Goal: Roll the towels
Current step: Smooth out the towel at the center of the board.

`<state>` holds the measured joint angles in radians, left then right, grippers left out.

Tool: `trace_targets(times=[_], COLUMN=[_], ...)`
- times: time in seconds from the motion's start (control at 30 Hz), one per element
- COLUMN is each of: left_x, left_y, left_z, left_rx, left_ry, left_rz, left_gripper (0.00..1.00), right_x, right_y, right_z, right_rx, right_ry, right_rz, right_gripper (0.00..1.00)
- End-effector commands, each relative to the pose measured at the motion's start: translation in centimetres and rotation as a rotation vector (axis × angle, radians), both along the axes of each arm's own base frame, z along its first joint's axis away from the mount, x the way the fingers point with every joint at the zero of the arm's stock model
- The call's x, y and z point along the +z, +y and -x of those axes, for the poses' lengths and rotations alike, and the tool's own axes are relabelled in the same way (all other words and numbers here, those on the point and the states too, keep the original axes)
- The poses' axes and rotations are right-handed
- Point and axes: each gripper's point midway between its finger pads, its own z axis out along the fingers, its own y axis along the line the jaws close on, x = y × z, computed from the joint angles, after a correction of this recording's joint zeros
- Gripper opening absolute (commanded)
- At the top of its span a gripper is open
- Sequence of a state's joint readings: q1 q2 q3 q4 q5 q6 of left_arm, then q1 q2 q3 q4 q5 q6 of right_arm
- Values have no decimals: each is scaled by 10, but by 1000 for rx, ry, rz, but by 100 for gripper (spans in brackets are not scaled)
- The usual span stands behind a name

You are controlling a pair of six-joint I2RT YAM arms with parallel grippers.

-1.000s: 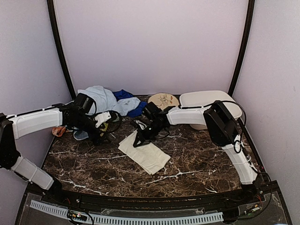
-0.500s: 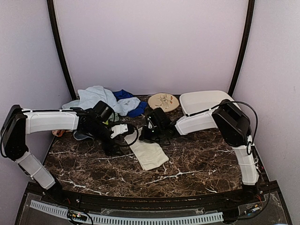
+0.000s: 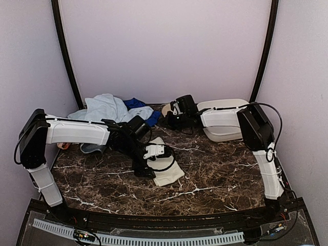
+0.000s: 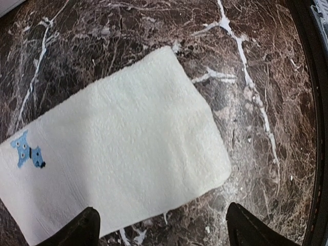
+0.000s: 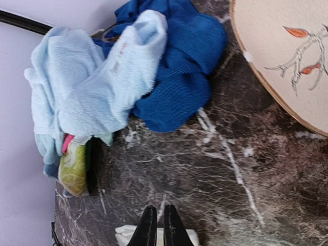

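1. The cream towel [image 4: 123,148] is laid flat on the table [image 4: 256,61], directly under the left hand [image 4: 161,231].
2. That hand is held wide open, gripping nothing.
3. The right hand [image 5: 157,228] is closed and empty, near the plate [image 5: 287,56]; the other towels [image 5: 102,87] are heaped at the back left.
4. Rolling appears not yet begun; an edge should probably be pinched and turned over next.

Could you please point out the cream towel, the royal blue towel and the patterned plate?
cream towel [image 4: 123,148]: left wrist view, centre of its flat face.
royal blue towel [image 5: 179,87]: right wrist view, middle of its crumpled folds.
patterned plate [image 5: 261,25]: right wrist view, bare beige face near the rim.
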<state>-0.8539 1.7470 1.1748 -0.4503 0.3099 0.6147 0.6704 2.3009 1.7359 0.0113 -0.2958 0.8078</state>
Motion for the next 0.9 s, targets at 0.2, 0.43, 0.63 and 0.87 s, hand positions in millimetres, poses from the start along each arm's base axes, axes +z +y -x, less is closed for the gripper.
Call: trace_targets(times=[0.2, 0.43, 0.63, 0.87], left_x=[-24, -57, -63, -49], left_y=[-38, -21, 7, 26], left_z=[21, 31, 52, 63], left_rx=[-87, -102, -139, -163], left_ry=[7, 28, 71, 103], left_rz=[-14, -104, -169, -190], left_gripper=[87, 75, 65, 62], right_x=[-52, -2, 35, -8], right_y=[3, -14, -5, 42], right_z=[54, 35, 44, 90], right_rx=[274, 205, 240, 461], right_ry=[107, -50, -122, 25], right_rz=[8, 66, -2, -69], right_gripper=[0, 0, 0, 0])
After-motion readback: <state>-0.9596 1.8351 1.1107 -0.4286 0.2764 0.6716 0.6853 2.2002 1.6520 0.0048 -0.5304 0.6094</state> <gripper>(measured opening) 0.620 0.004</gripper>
